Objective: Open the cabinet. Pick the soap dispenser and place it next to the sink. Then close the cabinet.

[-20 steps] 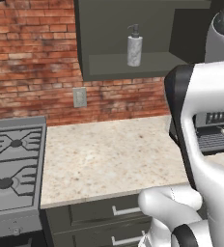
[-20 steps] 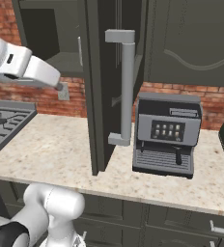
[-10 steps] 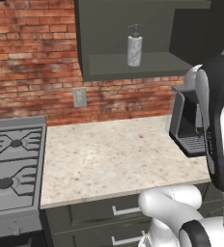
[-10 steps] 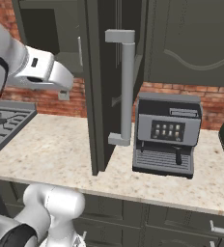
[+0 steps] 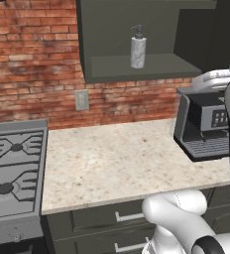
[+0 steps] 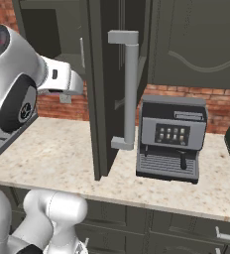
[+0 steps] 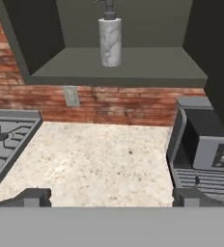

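Setting: brick-backed kitchen, speckled stone surface (image 5: 122,154) between a gas stove (image 5: 13,168) and a coffee machine (image 6: 171,139).
Cabinet: cabinet (image 5: 112,69) stands open; its door (image 6: 99,99) with the silver bar handle (image 6: 129,89) is swung out over the surface.
Soap dispenser: soap dispenser (image 7: 110,41) stands upright on the cabinet shelf, untouched.
Pincer: pincer (image 7: 111,197) is spread wide and empty, well short of the bottle and aimed at it.
Progress: opening judged done; pick, placing by the sink and closing remain.
View differences: right base view shows door and handle; left base and hand views show the shelf and dispenser.
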Robot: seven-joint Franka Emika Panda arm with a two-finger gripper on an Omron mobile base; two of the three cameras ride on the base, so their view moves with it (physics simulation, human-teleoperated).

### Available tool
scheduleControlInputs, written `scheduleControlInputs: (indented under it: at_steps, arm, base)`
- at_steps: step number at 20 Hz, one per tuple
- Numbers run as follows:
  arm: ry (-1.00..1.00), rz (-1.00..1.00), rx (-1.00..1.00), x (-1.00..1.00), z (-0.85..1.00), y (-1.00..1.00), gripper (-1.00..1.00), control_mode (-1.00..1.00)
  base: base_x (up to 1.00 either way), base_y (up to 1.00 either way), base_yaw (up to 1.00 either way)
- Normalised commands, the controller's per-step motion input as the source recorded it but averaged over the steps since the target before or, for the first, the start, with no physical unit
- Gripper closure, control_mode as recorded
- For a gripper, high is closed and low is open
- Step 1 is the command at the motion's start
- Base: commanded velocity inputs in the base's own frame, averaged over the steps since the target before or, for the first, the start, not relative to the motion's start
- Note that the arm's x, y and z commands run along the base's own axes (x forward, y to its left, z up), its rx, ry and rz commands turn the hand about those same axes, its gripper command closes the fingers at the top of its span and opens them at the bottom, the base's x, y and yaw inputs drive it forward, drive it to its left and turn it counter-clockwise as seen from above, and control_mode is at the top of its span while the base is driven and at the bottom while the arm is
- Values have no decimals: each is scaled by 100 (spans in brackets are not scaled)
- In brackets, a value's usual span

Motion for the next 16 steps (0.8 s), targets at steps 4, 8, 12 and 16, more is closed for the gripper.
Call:
scheduleControlInputs:
  at_steps: [4, 8, 12, 16]
  arm:
    - [-12, 12, 8, 8, 9, 20, -100, -100]
    - [-9, 11, 7, 31, 0, 26, -100, -100]
    - [0, 2, 0, 37, 0, 31, -100, -100]
    - [0, 0, 0, 55, 0, 26, -100, -100]
  base:
    - [0, 0, 0]
    - [0, 0, 0]
    - [0, 0, 0]
    - [0, 0, 0]
